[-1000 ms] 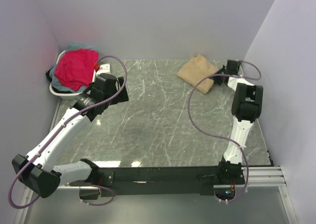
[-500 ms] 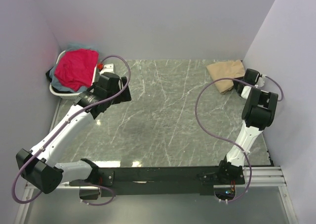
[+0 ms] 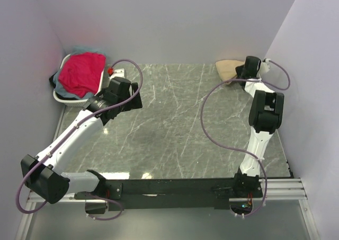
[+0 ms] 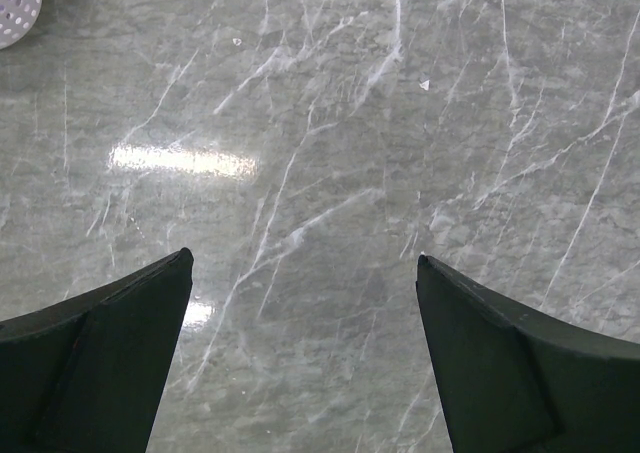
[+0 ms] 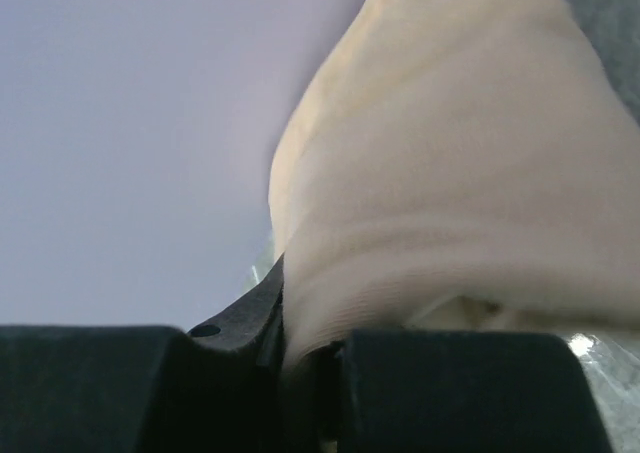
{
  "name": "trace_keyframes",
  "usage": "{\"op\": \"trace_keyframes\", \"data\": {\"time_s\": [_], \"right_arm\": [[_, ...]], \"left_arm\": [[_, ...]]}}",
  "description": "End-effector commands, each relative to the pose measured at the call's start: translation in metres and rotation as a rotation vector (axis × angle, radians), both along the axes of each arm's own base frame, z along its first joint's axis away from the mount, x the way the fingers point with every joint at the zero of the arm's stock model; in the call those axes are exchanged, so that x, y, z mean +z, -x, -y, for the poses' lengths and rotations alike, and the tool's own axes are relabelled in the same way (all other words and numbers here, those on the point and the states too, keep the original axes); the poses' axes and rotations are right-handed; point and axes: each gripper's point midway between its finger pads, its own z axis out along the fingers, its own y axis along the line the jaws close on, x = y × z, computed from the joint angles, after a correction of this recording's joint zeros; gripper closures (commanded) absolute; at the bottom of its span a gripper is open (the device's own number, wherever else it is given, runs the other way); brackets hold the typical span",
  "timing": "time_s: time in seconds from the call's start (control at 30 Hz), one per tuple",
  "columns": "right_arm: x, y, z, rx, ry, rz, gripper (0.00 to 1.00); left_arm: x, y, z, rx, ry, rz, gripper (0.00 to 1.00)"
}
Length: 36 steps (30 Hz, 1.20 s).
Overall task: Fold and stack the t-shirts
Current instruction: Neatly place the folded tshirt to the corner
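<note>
Right gripper (image 3: pixel 248 66) pinches the plain tan cloth t-shirt (image 3: pixel 226 68), whose bulk lies to its left in the bench (image 3: pixel 175 123) far right corner, well apart from my released left gripper (image 3: pixel 127 94).

Tan t-shirt (image 5: pixel 440 173) in the right hand (image 5: pixel 305 363)

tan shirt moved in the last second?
Yes. The tan shirt, pinched in the right gripper, has shifted right and toward the back wall, into the table's far right corner.
</note>
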Motion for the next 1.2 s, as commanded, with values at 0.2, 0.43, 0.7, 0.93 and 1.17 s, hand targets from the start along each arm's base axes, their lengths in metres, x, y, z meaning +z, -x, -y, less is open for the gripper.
{"op": "trace_keyframes", "data": {"time_s": [0.2, 0.43, 0.7, 0.93, 1.17], "right_arm": [[0.011, 0.008, 0.033, -0.12, 0.136, -0.089, 1.0], [0.028, -0.003, -0.002, 0.106, 0.189, -0.066, 1.0], [0.073, 0.003, -0.063, 0.376, 0.329, -0.045, 1.0], [0.09, 0.013, -0.057, 0.233, 0.622, -0.305, 1.0], [0.092, -0.009, -0.001, 0.024, 0.759, -0.439, 1.0]], "left_arm": [[0.02, -0.003, 0.005, -0.022, 0.032, 0.05, 0.01], [0.019, -0.001, 0.005, -0.02, 0.036, 0.052, 0.01], [0.014, -0.004, 0.017, -0.06, 0.067, 0.04, 0.01], [0.013, -0.004, 0.019, -0.076, 0.07, 0.044, 0.0], [0.014, -0.004, 0.022, -0.098, 0.075, 0.052, 0.01]]}}
